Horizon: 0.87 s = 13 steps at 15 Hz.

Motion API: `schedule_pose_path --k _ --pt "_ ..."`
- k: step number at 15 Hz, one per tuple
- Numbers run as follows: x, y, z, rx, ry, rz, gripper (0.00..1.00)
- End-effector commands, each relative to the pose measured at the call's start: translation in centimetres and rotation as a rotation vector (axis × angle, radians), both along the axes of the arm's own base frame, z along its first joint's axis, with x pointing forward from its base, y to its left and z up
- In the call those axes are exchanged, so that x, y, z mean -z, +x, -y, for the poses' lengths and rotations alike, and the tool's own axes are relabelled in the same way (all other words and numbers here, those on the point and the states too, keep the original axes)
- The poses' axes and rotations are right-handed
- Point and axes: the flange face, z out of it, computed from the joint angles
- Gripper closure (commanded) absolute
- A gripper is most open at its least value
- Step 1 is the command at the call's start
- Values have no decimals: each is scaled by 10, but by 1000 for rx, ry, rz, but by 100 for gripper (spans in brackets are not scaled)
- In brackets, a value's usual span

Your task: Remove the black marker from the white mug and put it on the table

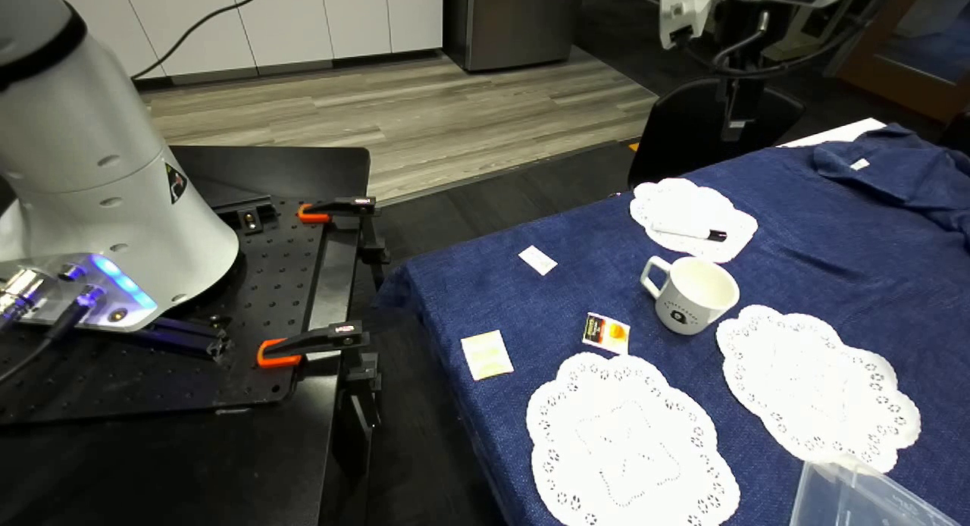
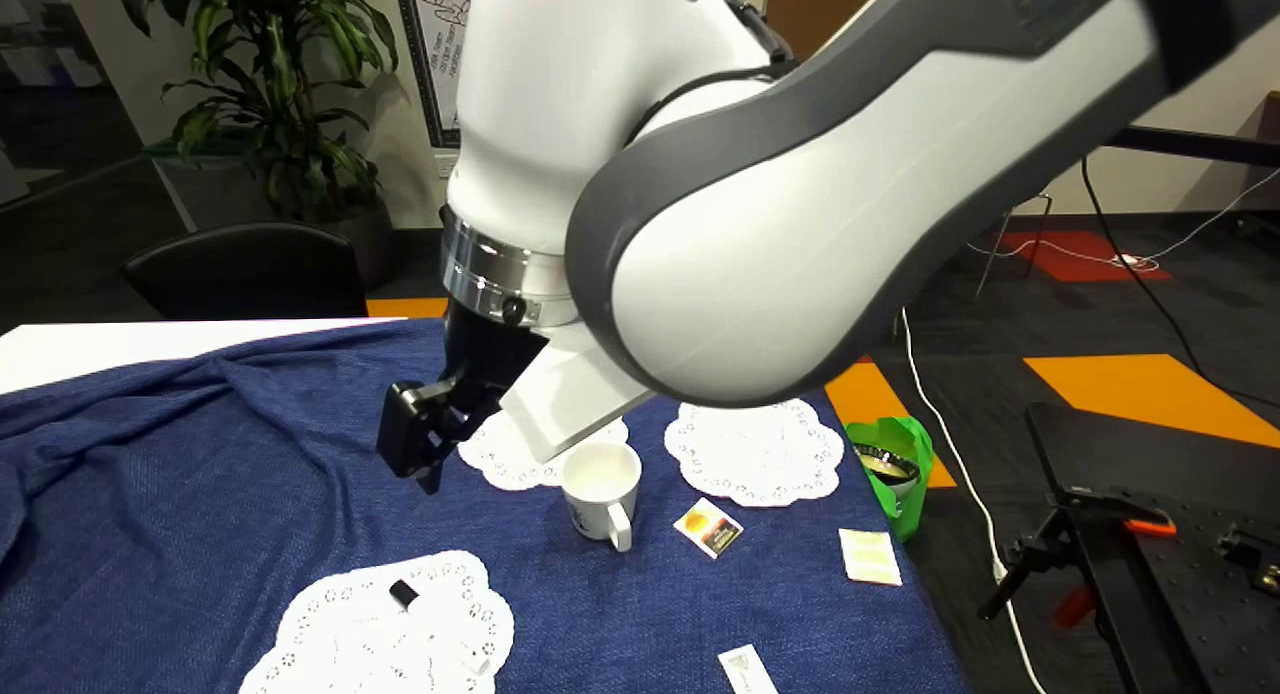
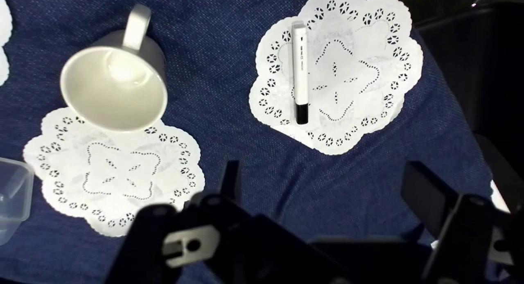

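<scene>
white marker (image 3: 301, 71) lies on doily (image 3: 344, 71)

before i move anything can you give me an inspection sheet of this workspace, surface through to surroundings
Surface: table, covered in dark blue cloth, rumpled toward one end
Job's things: white mug upright on the cloth, nothing seen inside; black-capped marker, white-bodied, lying flat on a lace doily, outside the mug
Clutter: two more lace doilies, small paper cards, clear plastic container
Gripper: open above the table, holding nothing
Cables: black cable plugged in at the robot's base; white cable trailing along the floor
Surroundings: black bench with orange-tipped clamps, black chair, leafy plant
</scene>
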Motion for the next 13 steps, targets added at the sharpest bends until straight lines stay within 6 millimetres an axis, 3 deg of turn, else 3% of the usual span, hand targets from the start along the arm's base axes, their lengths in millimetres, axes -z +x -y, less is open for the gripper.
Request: schedule_pose_path --k 1,4,5,13 --pt "-26 -30 4 11 0 40 0" --pt "-36 -41 6 -2 8 45 0" --pt "-25 -24 6 -9 4 24 0" --pt "-30 -33 7 -8 9 25 0"
